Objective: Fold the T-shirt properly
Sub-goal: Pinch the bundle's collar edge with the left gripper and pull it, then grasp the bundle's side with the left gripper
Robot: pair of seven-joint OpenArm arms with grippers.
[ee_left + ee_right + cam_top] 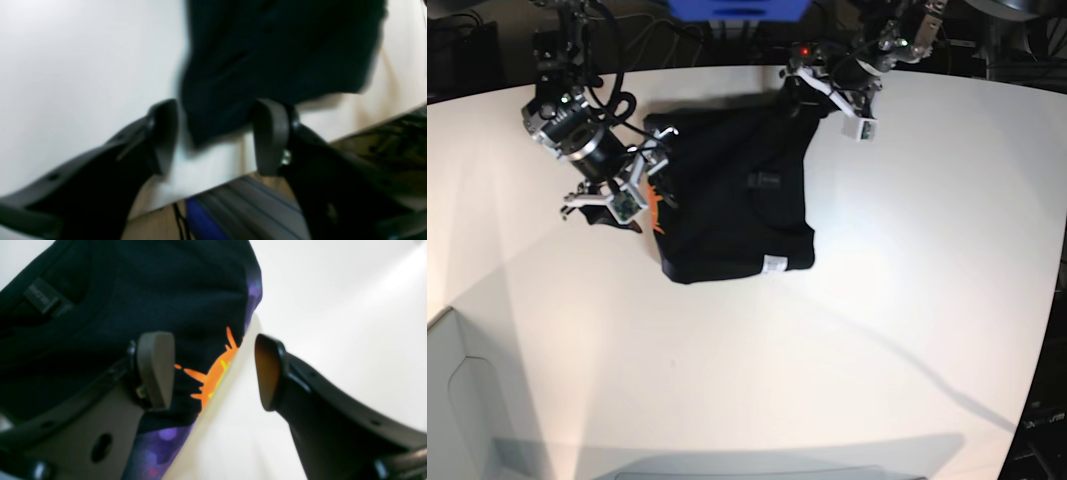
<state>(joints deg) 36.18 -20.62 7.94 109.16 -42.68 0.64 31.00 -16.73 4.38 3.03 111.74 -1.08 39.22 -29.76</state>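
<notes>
The black T-shirt (727, 190) lies folded into a rough rectangle at the back middle of the white table (887, 300), a small white tag (774, 263) at its near edge. At its far right corner, my left gripper (815, 88) stands open; in the blurred left wrist view a corner of the T-shirt (267, 50) reaches between the spread fingers of the left gripper (217, 103), which do not pinch it. My right gripper (632, 195) is at the left edge. There the right gripper (210, 338) is open, one finger over the T-shirt (150, 283), the other over bare table, with an orange print (213, 373) between.
The table's far edge runs just under the left gripper, with a grey and blue object (233, 206) below it. A blue box (737, 8) and cables sit behind the table. A white panel (457, 400) stands at the near left corner.
</notes>
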